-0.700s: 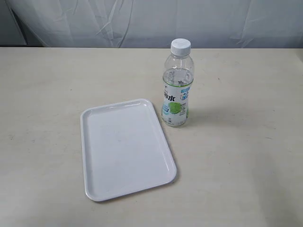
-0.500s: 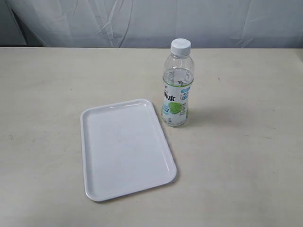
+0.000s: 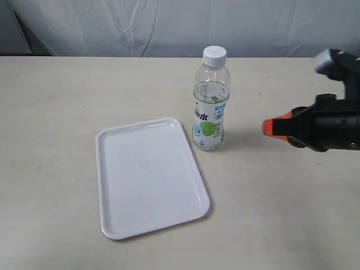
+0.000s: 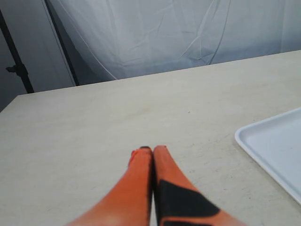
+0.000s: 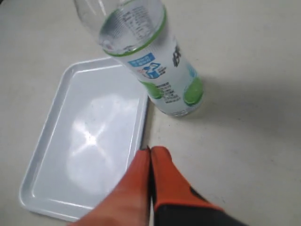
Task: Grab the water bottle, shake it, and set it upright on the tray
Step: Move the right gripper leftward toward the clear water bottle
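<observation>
The right fingers (image 5: 165,179) are clenched flat against each other with nothing between them. Their orange tips point at the foot of the water bottle (image 5: 155,66) and stop short of it, with a strip of bare table (image 3: 67,101) in between. The bottle stands upright on the table with its white cap on, water up to about the top of the label. It stands just beside the far right corner of the tray (image 3: 146,174), near the rim but apparently not touching it.

The step in hand looks like the approach to the pick-up, and shut fingers cannot take the bottle. They need to part wider than the body before they close the gap. The exterior view puts them at about label height, though that angle makes their height above the table hard to judge. The label band is a sound place to grip, since it is straight-sided and below the tapering shoulder. Centre the bottle between the pads, then close firmly but without crushing. The thin clear plastic will likely give, and the sloshing water will tug during the shake.

The left fingers (image 4: 164,165) are likewise closed and empty over bare table. Only the tray's edge shows beyond them, and they play no part here.
</observation>
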